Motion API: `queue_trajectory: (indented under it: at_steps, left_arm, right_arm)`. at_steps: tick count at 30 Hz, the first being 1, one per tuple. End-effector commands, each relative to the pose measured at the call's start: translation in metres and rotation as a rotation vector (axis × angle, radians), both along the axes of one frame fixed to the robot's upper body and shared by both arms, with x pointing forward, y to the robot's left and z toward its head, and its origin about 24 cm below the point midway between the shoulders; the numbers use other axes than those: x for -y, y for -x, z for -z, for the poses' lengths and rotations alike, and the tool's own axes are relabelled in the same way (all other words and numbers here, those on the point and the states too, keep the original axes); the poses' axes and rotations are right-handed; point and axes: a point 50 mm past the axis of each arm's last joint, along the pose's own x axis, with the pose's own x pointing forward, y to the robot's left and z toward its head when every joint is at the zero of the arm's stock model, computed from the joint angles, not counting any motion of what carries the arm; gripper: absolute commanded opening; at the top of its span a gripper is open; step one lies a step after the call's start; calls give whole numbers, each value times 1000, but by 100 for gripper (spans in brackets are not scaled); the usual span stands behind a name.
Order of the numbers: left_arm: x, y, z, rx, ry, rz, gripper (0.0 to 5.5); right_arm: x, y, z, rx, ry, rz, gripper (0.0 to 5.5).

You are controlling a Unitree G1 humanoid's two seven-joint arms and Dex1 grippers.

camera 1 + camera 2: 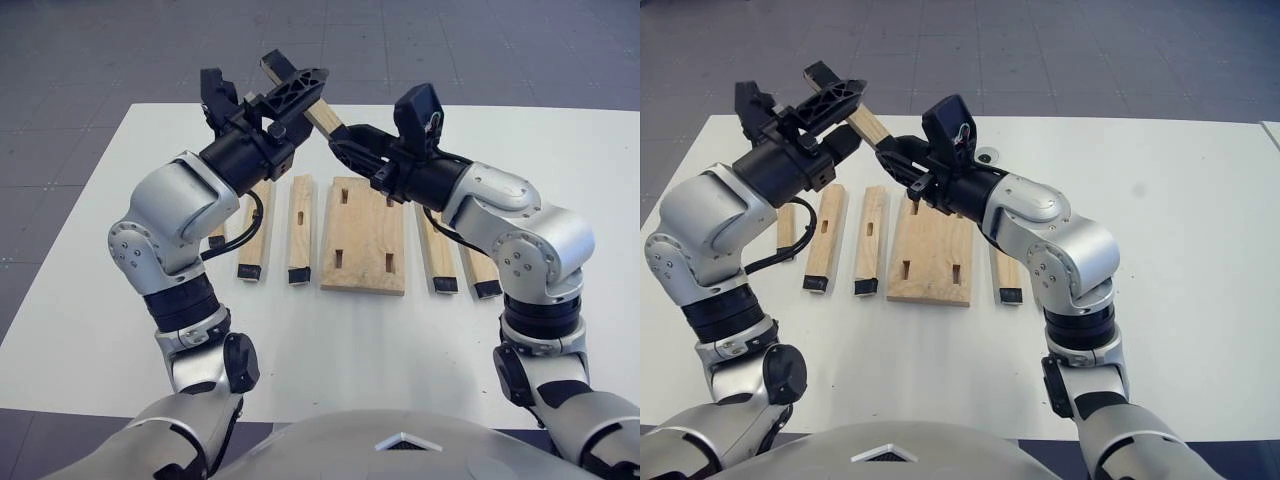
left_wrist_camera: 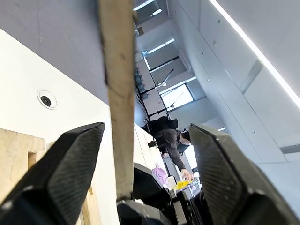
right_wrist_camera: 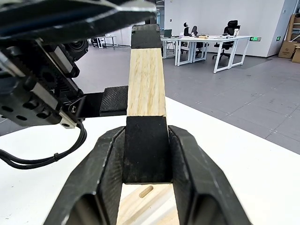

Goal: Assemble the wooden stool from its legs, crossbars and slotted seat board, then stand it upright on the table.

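Crossbar [image 1: 322, 118], upper centre of the frame: right gripper [image 3: 146, 140] clamps its black-capped lower end. Left gripper [image 2: 147, 133], fingers spread wide, straddles its upper part without gripping.

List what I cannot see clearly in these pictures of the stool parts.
- Leftmost short piece: eye views, mostly behind the left arm.
- Two pieces right of the seat board: eye views, far ends under the right arm.
- Held bar: eye views, one end inside the right gripper, between its closed fingers.
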Motion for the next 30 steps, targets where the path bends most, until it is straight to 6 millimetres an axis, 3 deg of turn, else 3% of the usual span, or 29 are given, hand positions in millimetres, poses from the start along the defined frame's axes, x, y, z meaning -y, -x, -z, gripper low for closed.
queue_trajectory:
  at_steps: [1, 15, 30]
  left_arm:
    - [-5, -4, 4, -51, -19, -58, 267]
    - [-3, -2, 8, -95, -15, -75, 56]
    - [4, 2, 1, -78, -31, -36, 45]
  right_arm:
    - [0, 4, 1, -8, 3, -10, 128]
    - [-3, 10, 6, -21, 12, -31, 128]
    - [11, -1, 13, 10, 77, 13, 128]
